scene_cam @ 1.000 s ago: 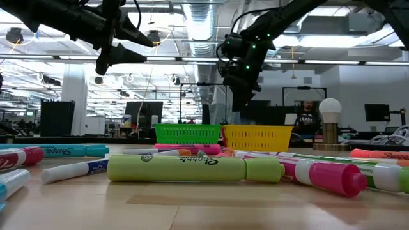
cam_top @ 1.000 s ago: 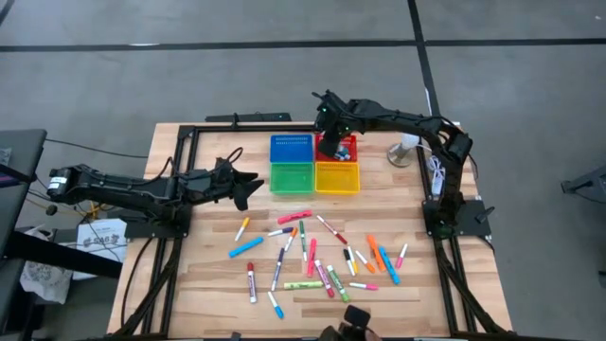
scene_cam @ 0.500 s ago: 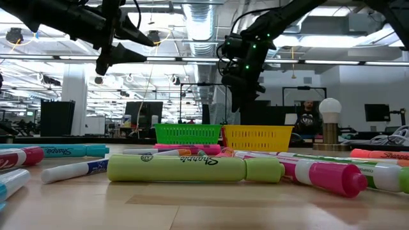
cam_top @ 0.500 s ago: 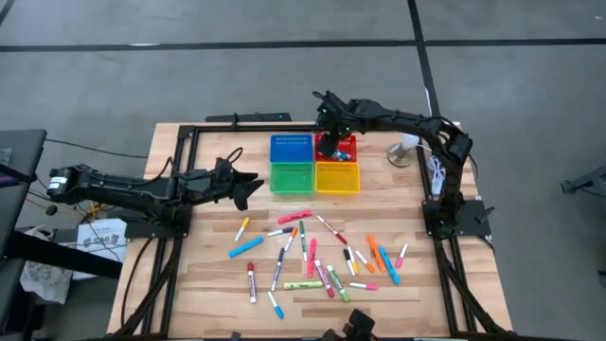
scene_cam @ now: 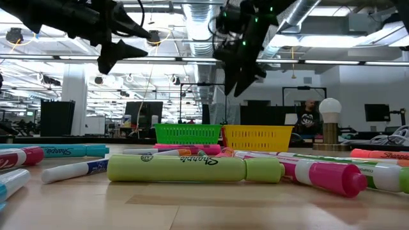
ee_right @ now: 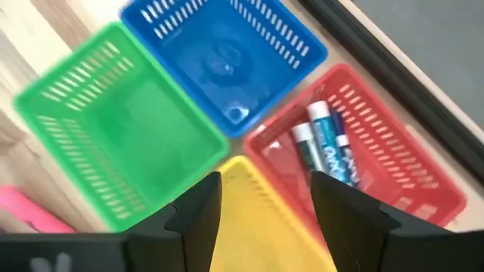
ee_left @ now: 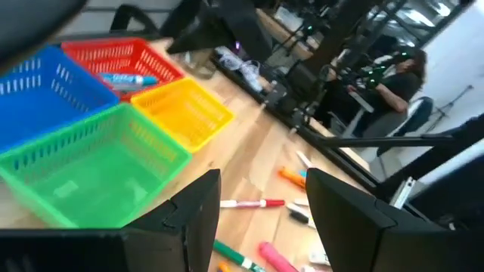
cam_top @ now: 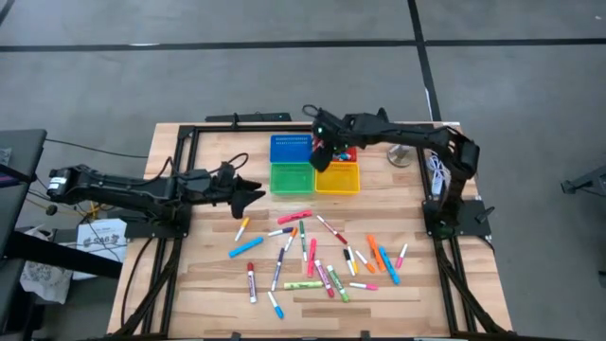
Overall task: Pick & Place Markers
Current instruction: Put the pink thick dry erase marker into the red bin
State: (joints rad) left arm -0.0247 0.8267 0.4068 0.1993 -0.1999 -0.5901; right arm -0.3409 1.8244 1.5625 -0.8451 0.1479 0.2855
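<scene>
The right pincer (cam_top: pixel 320 156) is hovering wide and empty; the markers (cam_top: pixel 312 256) look light, stiff, best gripped mid-barrel.

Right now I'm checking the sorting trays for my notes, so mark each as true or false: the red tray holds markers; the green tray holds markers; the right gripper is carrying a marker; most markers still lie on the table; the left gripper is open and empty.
1. The red tray holds markers. True.
2. The green tray holds markers. False: it is empty.
3. The right gripper is carrying a marker. False: its fingers are open with nothing between them, above the trays.
4. Most markers still lie on the table. True.
5. The left gripper is open and empty. True.
</scene>
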